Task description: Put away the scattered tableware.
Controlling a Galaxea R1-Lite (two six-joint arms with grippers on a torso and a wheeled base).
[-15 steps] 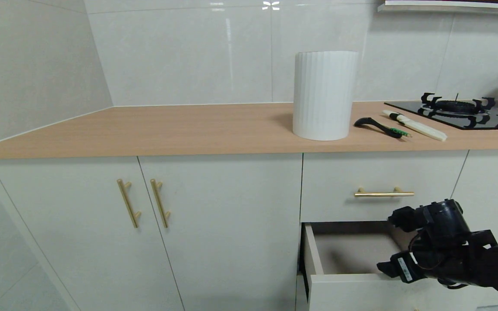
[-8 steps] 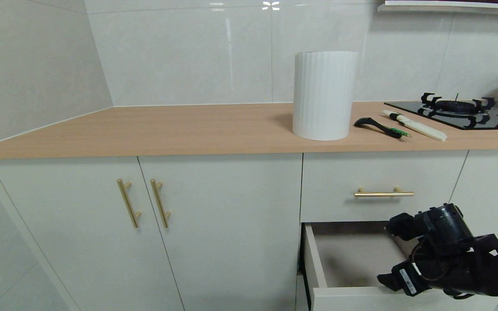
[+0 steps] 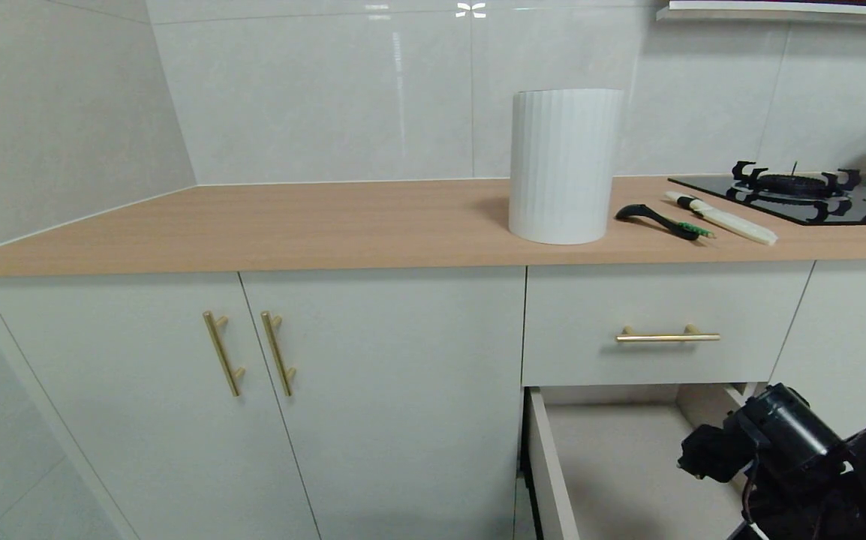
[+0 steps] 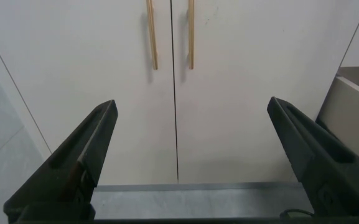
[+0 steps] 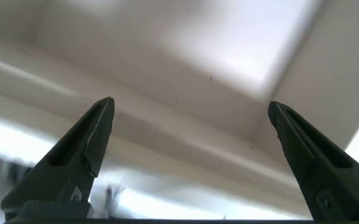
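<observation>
On the wooden counter [image 3: 328, 225] lie a black-handled utensil [image 3: 657, 220] and a long white utensil [image 3: 722, 217], side by side to the right of a tall white ribbed canister [image 3: 564, 165]. Below them the lower drawer [image 3: 547, 457] stands pulled out, with nothing showing on its pale floor [image 5: 185, 56]. My right gripper [image 3: 711, 459] hangs over the drawer's right part; in the right wrist view it [image 5: 190, 106] is open and holds nothing. My left gripper [image 4: 190, 104] is open too, facing the cabinet doors [image 4: 173, 93].
A black gas hob [image 3: 801, 191] occupies the counter's right end. The upper drawer [image 3: 666, 322] with a brass handle is shut. Two cabinet doors with brass handles [image 3: 249, 364] fill the left. Tiled walls close the back and left side.
The lower drawer has slid farther out towards me. My right gripper has moved towards me with it.
</observation>
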